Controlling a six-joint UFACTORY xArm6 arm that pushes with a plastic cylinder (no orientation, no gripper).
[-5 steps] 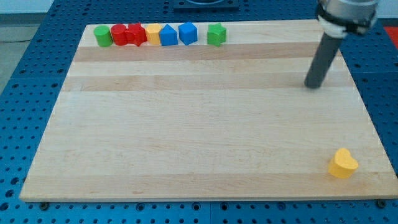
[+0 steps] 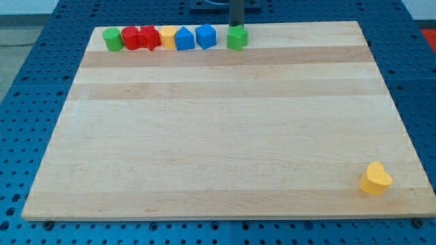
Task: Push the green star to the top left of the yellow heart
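One green star, small, notched, bright green, sits at the surface's top edge, my tip touching its far side; no claw; yellow heart bottom right.

1. A single camera view is provided; no second view exists to share coverage with it.
2. The camera sits above the bench's near edge and looks down and forward at an oblique angle.
3. The wooden board fills most of the frame, and three of its corners are visible.
4. The far edge appears shorter than the near edge, confirming the tilt.
5. Blue perforated bench surface borders the board on the view's left, right and bottom.
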